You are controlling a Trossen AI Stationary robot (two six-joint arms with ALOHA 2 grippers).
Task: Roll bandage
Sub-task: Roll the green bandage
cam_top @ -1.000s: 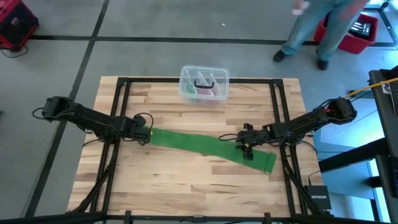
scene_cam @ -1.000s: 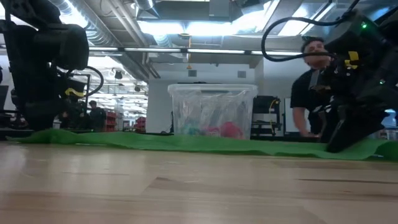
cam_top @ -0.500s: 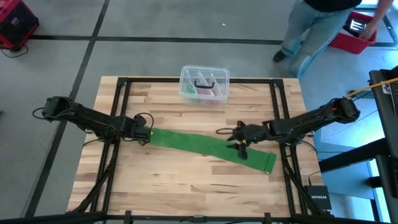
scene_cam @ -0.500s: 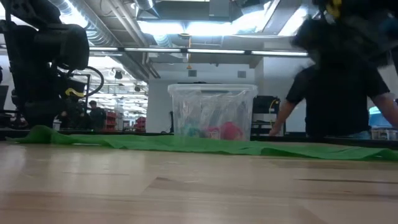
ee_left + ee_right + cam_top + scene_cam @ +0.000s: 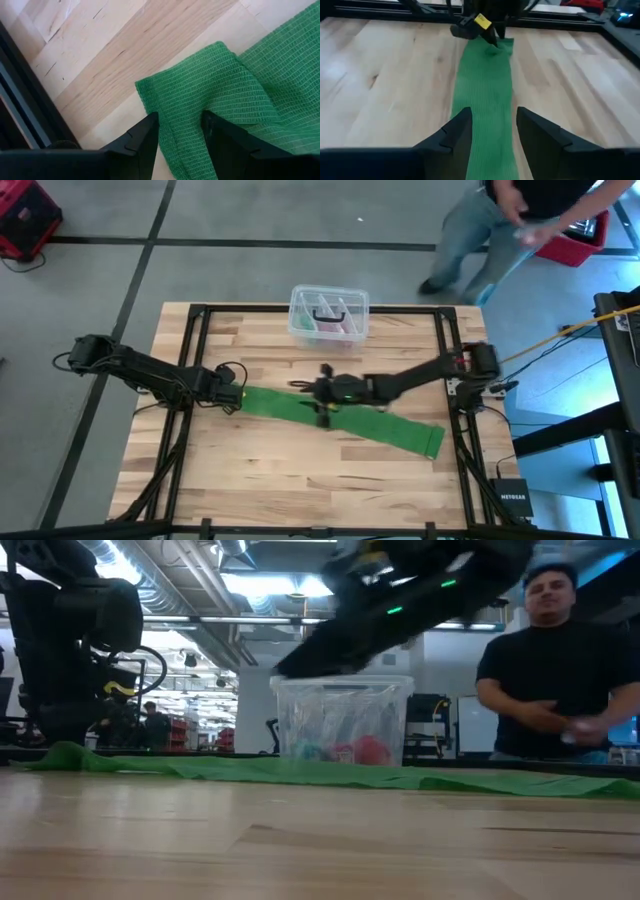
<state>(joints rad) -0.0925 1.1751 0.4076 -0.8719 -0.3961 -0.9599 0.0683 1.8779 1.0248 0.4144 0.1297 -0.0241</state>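
The green bandage (image 5: 340,418) lies stretched out flat on the wooden table, running from centre left to the near right. My left gripper (image 5: 238,395) is at its left end and part open; in the left wrist view (image 5: 180,125) green cloth fills the gap between the fingers. My right gripper (image 5: 312,390) hovers above the middle of the bandage, open, with nothing in it. In the right wrist view (image 5: 492,127) the bandage (image 5: 482,85) runs away from it toward my left gripper (image 5: 480,25). My left gripper has its two fingers parted at the bandage's left end (image 5: 182,117), coming steeply from above. The cloth there is rumpled into a fold and slightly raised (image 5: 65,752). The rest of the strip lies on the table.
A clear plastic box (image 5: 328,315) with pink and dark items stands at the table's far edge, behind the bandage. A person (image 5: 555,670) stands beyond the table's far right corner, near a red bin (image 5: 575,235). Bare wood lies in front of the bandage.
My right gripper has risen off the bandage's right part and swept toward the table's left along the strip, to above its middle, tipping nearer level. The bandage has stayed flat where it lay.
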